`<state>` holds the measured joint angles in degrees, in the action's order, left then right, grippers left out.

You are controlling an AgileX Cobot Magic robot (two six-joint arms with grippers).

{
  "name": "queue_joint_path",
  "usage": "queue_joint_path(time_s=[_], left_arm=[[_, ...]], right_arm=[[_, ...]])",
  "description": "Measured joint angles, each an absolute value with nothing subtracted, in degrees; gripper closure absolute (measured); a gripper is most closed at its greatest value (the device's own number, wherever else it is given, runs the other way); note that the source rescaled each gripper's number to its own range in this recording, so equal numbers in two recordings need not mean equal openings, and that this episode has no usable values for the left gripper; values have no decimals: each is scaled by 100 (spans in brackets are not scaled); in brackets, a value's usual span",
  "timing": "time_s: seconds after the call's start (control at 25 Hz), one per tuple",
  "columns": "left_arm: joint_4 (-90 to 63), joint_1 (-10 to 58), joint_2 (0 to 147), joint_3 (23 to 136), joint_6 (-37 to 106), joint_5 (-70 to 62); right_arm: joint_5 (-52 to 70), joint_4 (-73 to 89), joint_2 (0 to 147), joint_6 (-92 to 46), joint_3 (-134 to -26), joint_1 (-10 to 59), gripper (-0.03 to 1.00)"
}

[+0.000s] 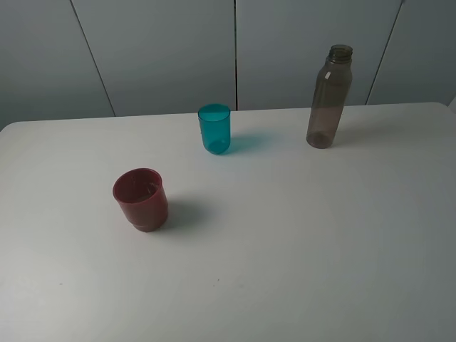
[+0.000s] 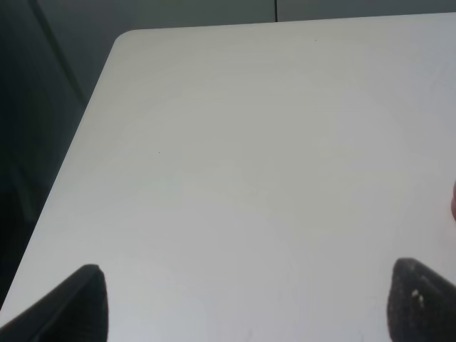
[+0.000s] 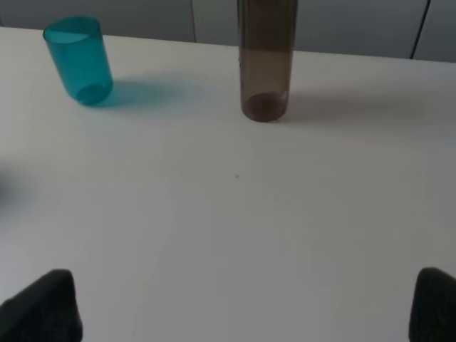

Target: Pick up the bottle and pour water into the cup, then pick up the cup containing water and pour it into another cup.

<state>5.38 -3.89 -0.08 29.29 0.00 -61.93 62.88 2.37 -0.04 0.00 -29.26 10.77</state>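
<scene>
- The high view shows all three vessels upright on the white table [image 1: 299,235] and no arm at all: the bottle [image 1: 328,100] at the far right, the teal cup [image 1: 214,129] near the far middle, the red cup [image 1: 140,199] nearer and to the left — each well apart from the others.
- The right wrist view shows only the bottle's lower body [image 3: 266,68], its neck cut off by the frame, and the teal cup [image 3: 78,59] beside it; liquid level in the bottle is hard to tell.
- The left wrist view shows bare tabletop [image 2: 249,157], the table's rounded far-left corner, and a sliver of red at the frame's edge, too small to identify.
- Right gripper [image 3: 242,306]: fingertips set wide at the frame's two corners, nothing between them, short of the bottle.
- Left gripper [image 2: 249,299]: fingers likewise spread wide, holding nothing — above empty table.
- Broad open surface lies between both grippers and the vessels; the bottle and teal cup stand close to the far edge.
</scene>
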Motion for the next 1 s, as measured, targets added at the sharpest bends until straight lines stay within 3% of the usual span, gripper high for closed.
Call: queue_joint_path(time_s=[1.0], left_arm=[[538, -389, -8, 2929, 0, -6193]], right_arm=[[6288, 519, -4, -402, -2926, 1054, -3]])
